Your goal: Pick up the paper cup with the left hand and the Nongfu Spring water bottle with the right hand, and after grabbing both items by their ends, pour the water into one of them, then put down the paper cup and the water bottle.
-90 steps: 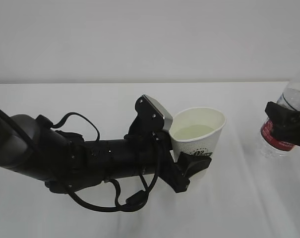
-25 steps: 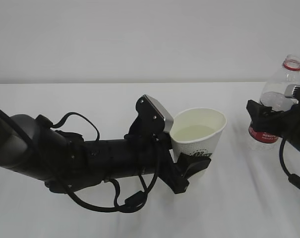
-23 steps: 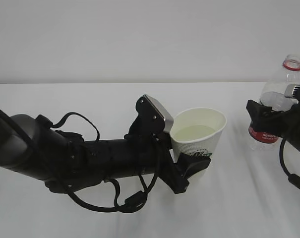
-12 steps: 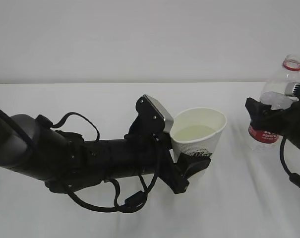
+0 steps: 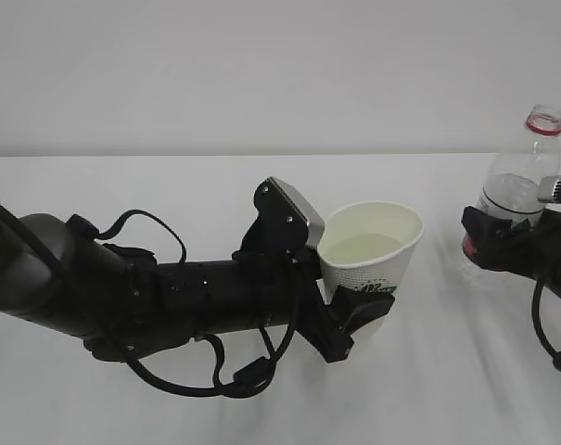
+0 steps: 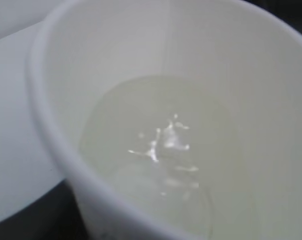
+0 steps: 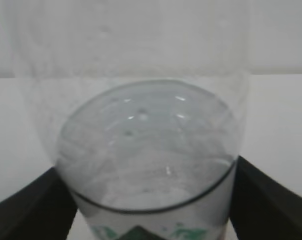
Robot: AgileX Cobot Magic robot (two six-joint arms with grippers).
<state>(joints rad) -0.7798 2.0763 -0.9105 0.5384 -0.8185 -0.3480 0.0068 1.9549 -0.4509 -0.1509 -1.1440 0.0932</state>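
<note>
White surface (image 5: 197, 185), plain cloth-like covering, faint creases near right edge. Back edge meets pale wall (image 5: 261, 74). Paper cup (image 5: 371, 264) near middle of surface (base hidden behind black fingers, contact with surface cannot be told). Nongfu Spring water bottle (image 5: 516, 204) well right of cup, upright; base hidden, resting on the surface.

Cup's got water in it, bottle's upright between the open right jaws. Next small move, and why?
Probably draw the open right gripper back from the bottle. The paper cup already holds water and the right gripper is open around the upright bottle, so pouring looks finished.
</note>
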